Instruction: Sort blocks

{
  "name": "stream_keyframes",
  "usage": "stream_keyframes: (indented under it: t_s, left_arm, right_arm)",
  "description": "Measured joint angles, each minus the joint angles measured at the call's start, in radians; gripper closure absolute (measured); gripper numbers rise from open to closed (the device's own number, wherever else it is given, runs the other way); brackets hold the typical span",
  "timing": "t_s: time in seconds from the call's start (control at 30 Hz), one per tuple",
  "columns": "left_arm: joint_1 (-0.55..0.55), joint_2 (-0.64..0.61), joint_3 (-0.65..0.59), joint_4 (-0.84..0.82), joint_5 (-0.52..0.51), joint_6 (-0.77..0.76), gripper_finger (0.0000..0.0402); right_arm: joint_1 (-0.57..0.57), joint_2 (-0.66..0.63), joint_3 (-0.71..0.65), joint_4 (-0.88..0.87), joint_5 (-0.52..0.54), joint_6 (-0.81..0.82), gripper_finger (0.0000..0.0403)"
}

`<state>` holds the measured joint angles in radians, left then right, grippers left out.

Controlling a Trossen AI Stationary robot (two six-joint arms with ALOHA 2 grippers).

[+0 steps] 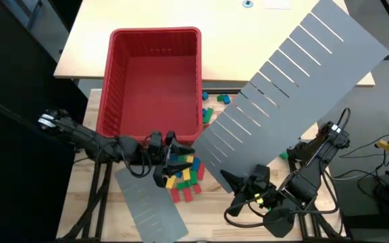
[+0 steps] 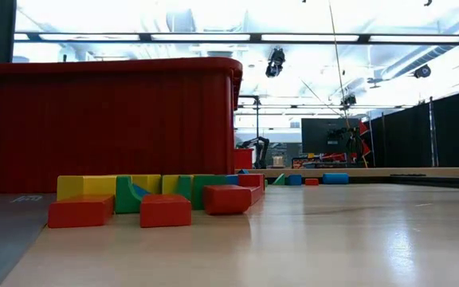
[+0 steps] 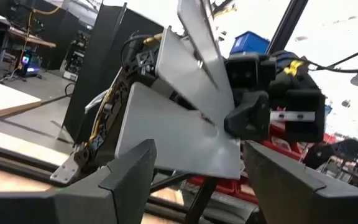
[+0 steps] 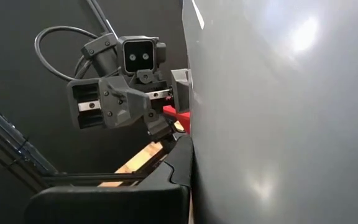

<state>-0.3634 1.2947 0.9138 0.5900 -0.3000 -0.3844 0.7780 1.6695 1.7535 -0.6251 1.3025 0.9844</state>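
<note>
Two arms: both held high, toward the table's middle.
Left gripper (image 1: pixel 171 160): fingers spread, empty, pointing sideways at the grey panel.
Right gripper (image 1: pixel 238 181): clamped on the large grey panel (image 1: pixel 292 88), held tilted.

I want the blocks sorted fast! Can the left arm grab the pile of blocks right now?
No, not right now. The left gripper is high up and points sideways at the grey panel, not down at the pile of blocks beside the red bin, fingers open and empty. The big grey panel in the right gripper sits beside them, not over them.
</note>
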Motion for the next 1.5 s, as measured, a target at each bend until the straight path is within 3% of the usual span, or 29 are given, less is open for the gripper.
stream_keyframes:
  t_s: [0.57,0.83,1.2,1.5]
  left_arm:
    - [0.005,-0.149,-0.002,-0.258,-0.033,-0.003,0.0171]
    - [0.006,-0.118,-0.005,-0.254,-0.034,-0.037,0.0163]
    - [0.043,0.001,-0.01,-0.017,0.0,-0.047,0.0162]
    - [0.085,0.088,-0.01,0.297,0.05,-0.063,0.0169]
  right_arm:
    - [-0.006,-0.032,0.0,-0.005,0.009,-0.07,0.0403]
    - [-0.02,-0.032,0.0,-0.005,0.005,-0.081,0.0403]
    - [-0.026,-0.032,0.0,0.003,-0.002,-0.08,0.0403]
    - [-0.026,-0.032,0.0,0.009,-0.003,-0.079,0.0403]
